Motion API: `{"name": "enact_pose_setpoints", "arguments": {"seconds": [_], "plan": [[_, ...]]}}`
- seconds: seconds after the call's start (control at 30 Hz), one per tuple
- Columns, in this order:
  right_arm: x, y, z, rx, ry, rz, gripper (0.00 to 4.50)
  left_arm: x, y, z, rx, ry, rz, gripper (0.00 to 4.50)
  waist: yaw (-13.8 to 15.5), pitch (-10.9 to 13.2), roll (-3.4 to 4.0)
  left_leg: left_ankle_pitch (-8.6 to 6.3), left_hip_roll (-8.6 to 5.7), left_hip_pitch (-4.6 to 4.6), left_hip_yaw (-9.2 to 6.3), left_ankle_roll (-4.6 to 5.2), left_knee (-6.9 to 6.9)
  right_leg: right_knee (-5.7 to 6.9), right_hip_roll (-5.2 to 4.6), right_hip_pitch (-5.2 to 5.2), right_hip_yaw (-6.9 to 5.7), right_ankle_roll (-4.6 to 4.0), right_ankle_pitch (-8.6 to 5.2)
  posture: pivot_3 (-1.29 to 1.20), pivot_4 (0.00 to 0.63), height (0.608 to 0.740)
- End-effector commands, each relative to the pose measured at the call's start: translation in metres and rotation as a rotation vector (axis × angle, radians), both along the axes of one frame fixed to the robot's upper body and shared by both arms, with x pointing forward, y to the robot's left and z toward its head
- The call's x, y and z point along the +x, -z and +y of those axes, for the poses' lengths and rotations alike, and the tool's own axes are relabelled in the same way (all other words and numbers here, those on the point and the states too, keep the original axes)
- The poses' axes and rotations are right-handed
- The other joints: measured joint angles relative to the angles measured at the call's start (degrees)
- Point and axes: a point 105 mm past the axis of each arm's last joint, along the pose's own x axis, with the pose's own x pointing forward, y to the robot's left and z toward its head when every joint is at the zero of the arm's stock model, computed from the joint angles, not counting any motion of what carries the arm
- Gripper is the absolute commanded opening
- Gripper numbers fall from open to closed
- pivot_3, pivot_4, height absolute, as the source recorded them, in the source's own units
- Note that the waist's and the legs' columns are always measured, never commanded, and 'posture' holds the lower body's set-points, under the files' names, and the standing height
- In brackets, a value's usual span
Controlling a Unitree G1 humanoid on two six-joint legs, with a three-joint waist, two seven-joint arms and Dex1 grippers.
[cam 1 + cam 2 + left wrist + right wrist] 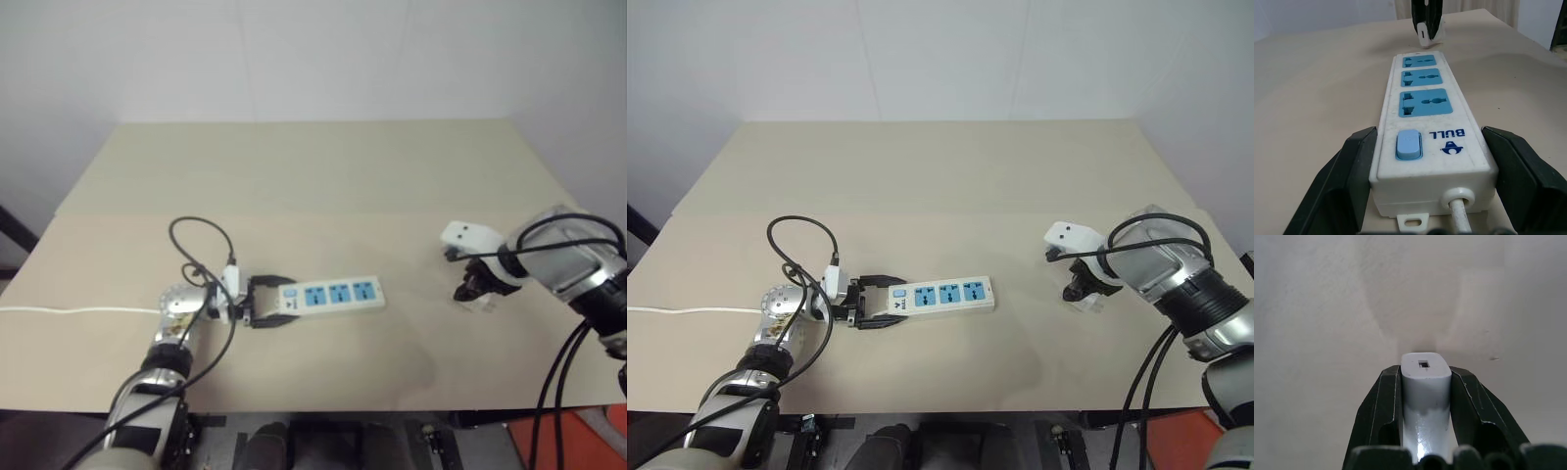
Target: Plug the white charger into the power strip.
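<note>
I see the beige table spread across the whole working area, with a pale wall behind it. On it, toward my left side, lies the power strip, a long white bar flat on the surface with three blue-faced sockets in a row. Its switch end points at my left arm, and its thin white cord runs off toward the table's left edge. In the left wrist view I can read the blue switch beside a "BULL" logo, with the cord leaving the near end.

My left gripper is level with the table, and its two black fingers straddle the switch end of the strip, one on each side. The jaws are spread wide; I see no gap on either side, so they hold the strip.

My right gripper is well apart to the right, pointing down at the table. Its fingers are clamped on the white charger, which sits upright between them, its flat end showing a small rectangular port.
</note>
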Motion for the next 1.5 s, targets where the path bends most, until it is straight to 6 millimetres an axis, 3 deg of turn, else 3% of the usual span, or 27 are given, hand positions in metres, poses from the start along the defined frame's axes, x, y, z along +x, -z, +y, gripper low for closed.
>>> {"name": "enact_pose_setpoints", "arguments": {"seconds": [0.03, 0.13, 0.23, 0.47, 0.9, 1.5], "plan": [[0.006, -0.063, 0.054, 0.228, -0.269, -0.269, 1.12, -0.008, 0.012, -0.003, 0.057, 0.049, 0.052, 3.21, -0.1, 0.0, 0.00, 0.00, 0.00, 0.00, 0.00, 0.00, 0.00, 0.01, 0.01, -0.01, 0.00, 0.00, 0.00, 0.00, 0.150, 0.740], [-0.002, -0.084, 0.080, 0.407, -0.414, -0.384, 1.12, -0.008, 0.011, -0.002, 0.062, 0.055, 0.055, 3.21, -0.1, 0.0, -0.04, 0.00, 0.02, 0.05, -0.01, 0.00, -0.02, 0.05, 0.04, 0.02, 0.00, 0.01, 0.01, 0.00, 0.150, 0.740], [-0.021, -0.094, 0.104, 0.742, -0.597, -0.540, 1.12, -0.009, 0.011, -0.003, 0.070, 0.085, 0.071, 3.21, 0.2, -0.3, -0.50, -0.01, 0.02, 0.06, -0.13, 0.01, -0.01, 0.06, 0.06, 0.15, -0.17, 0.07, 0.05, 0.00, 0.150, 0.740], [-0.034, -0.065, 0.124, 1.066, -0.673, -0.567, 1.12, -0.010, 0.006, -0.011, 0.067, 0.136, 0.072, 3.21, -0.3, -0.2, -0.41, -0.03, -0.15, 0.04, -0.03, 0.05, 0.26, 0.07, -0.01, 0.19, 0.00, 0.22, 0.21, 0.00, 0.150, 0.740], [-0.021, -0.031, 0.157, 1.270, -0.646, -0.463, 1.12, -0.013, 0.007, -0.026, 0.046, 0.177, 0.077, 3.21, -0.5, -0.2, -0.39, -0.03, -0.14, 0.08, -0.04, 0.05, 0.34, 0.13, 0.02, 0.13, -0.01, 0.22, 0.21, 0.00, 0.150, 0.740], [-0.023, 0.007, 0.168, 1.387, -0.520, -0.355, 1.12, -0.010, 0.005, -0.026, 0.032, 0.139, 0.072, 3.21, -0.6, -0.2, -0.36, -0.03, -0.15, 0.12, -0.05, 0.05, 0.34, 0.18, 0.01, 0.12, 0.01, 0.21, 0.21, 0.00, 0.150, 0.740]]}}
